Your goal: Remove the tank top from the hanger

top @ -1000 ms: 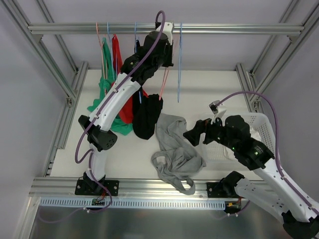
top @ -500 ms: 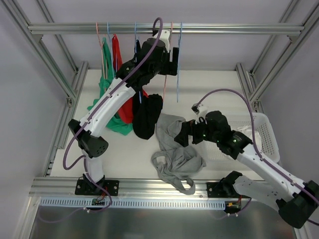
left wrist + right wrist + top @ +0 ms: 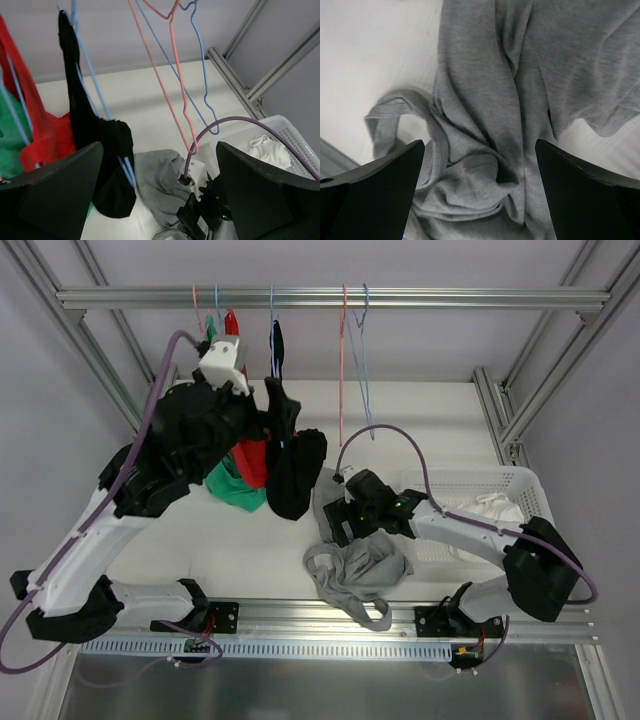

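A grey tank top lies crumpled on the table, off any hanger; it also shows in the left wrist view. A pink hanger hangs bare on the rail. My right gripper hovers open just above the grey tank top, nothing between its fingers; from above it sits over the top's middle. My left gripper is open and empty, back from the rail, beside a black tank top that hangs on a blue hanger.
Red and green tops hang at the left of the rail. A bare blue hanger hangs next to the pink one. A white basket holding white cloth stands at the right.
My left gripper has opened and pulled back from the rail, up and to the left. The right arm has swung left over the grey tank top, still open.
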You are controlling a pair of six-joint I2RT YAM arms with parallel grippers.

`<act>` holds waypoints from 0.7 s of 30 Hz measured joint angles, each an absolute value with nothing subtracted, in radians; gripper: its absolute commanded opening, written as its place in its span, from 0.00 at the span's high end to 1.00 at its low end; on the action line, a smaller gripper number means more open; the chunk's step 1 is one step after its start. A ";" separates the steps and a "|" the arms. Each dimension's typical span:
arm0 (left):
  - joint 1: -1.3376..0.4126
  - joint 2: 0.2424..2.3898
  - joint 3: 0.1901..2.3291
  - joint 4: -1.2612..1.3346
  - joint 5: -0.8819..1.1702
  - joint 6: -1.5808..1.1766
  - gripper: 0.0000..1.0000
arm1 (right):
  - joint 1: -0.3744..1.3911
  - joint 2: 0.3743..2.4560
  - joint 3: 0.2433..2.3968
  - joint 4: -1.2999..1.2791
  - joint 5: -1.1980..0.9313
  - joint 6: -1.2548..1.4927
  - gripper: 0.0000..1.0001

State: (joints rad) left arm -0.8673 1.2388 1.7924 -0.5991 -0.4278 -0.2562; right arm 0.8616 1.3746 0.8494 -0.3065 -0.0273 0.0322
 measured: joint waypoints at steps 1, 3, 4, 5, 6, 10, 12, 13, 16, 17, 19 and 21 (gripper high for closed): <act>-0.874 1.187 1.742 -0.595 -0.440 -0.262 0.01 | 0.878 1.404 0.851 -0.301 -0.004 0.032 0.00; -0.881 1.102 1.663 -0.601 -0.470 -0.270 0.01 | 0.908 1.462 0.851 -0.296 0.044 0.032 0.01; -0.883 1.060 1.623 -0.603 -0.487 -0.273 0.01 | 0.924 1.485 0.851 -0.295 0.072 0.032 0.02; -0.884 1.019 1.588 -0.604 -0.506 -0.274 0.01 | 0.939 1.507 0.851 -0.294 0.098 0.032 0.07; -0.884 0.985 1.555 -0.607 -0.516 -0.273 0.01 | 0.953 1.526 0.851 -0.294 0.121 0.030 0.10; -0.884 0.851 1.424 -0.609 -0.542 -0.273 0.01 | 0.991 1.563 0.851 -0.279 0.189 0.014 0.68; -0.884 0.793 1.370 -0.612 -0.547 -0.271 0.01 | 0.995 1.561 0.851 -0.269 0.206 0.007 0.89; -0.884 0.766 1.348 -0.613 -0.551 -0.269 0.01 | 0.995 1.553 0.851 -0.264 0.210 0.008 1.00; -0.884 0.698 1.293 -0.616 -0.549 -0.264 0.01 | 0.994 1.461 0.841 -0.265 0.216 0.007 1.00; -0.884 0.675 1.275 -0.618 -0.540 -0.262 0.01 | 0.994 1.404 0.840 -0.271 0.217 0.004 1.00; -0.884 0.626 1.248 -0.623 -0.525 -0.261 0.01 | 0.992 1.264 0.844 -0.292 0.222 -0.007 1.00; -0.884 0.569 1.222 -0.631 -0.522 -0.261 0.01 | 0.987 1.125 0.876 -0.330 0.229 -0.017 1.00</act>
State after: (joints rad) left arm -0.8841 0.5686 1.2217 -0.6308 -0.5220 -0.2607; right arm 0.9867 1.1248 0.8757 -0.3298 0.2291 -0.0170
